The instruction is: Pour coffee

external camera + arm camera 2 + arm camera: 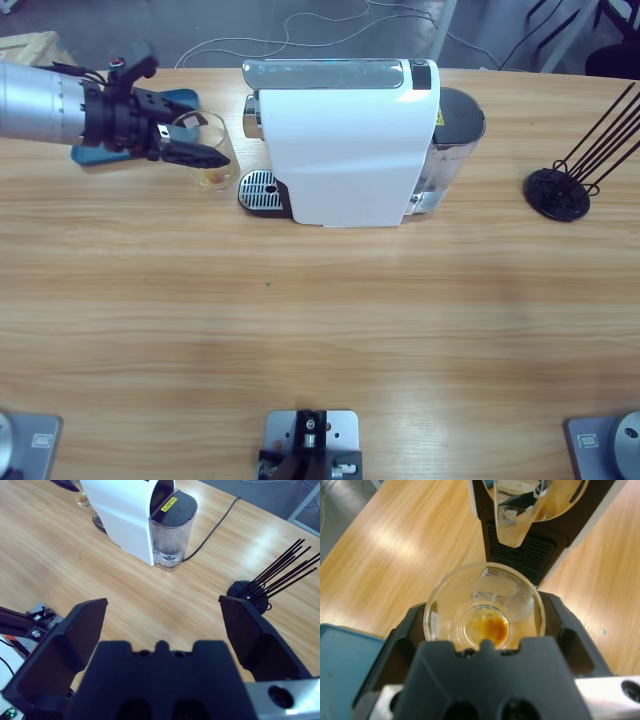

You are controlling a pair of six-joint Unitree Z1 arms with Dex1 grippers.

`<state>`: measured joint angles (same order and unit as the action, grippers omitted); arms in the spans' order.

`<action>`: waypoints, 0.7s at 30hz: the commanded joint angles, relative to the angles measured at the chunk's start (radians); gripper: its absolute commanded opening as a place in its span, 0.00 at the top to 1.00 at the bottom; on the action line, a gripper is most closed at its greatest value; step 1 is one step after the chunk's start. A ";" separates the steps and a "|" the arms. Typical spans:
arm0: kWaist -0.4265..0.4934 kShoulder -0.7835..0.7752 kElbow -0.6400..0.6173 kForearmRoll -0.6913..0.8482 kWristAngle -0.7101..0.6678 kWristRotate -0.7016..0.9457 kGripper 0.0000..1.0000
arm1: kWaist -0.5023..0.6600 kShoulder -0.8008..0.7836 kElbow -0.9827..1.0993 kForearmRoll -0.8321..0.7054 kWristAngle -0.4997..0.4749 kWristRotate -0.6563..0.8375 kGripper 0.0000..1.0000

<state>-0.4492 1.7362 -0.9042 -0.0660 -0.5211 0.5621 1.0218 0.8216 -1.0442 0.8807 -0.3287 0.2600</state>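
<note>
A small clear glass (205, 148) holds a little brown coffee (212, 179) at its bottom. My left gripper (196, 151) reaches in from the left and is shut on the glass, one black jaw on each side. The left wrist view looks down into the glass (485, 605), where the coffee (493, 627) forms a small brown pool. The glass is just left of the white coffee machine (345, 140), near its drip tray (259, 190). My right gripper (162, 615) hangs open and bare above the table, far from the machine (127, 510).
A blue tray (98, 156) lies under the left arm. At the far right stands a black capsule rack (560, 192) with thin rods. The machine's water tank (170, 532) and power cord (215, 522) are at its back.
</note>
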 commanded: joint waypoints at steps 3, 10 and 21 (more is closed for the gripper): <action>-0.035 0.159 -0.008 -0.075 -0.077 0.013 1.00 | 0.009 -0.015 0.031 0.020 0.017 -0.006 0.01; -0.036 0.210 -0.025 -0.104 -0.072 0.013 1.00 | 0.009 -0.004 0.015 0.034 0.017 -0.002 0.01; -0.070 0.223 -0.043 -0.104 -0.080 0.004 1.00 | 0.009 0.022 0.023 0.027 0.028 -0.002 0.01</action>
<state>-0.4849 1.9109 -0.9555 -0.1614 -0.5872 0.5621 1.0218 0.8217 -1.0422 0.8995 -0.3135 0.2600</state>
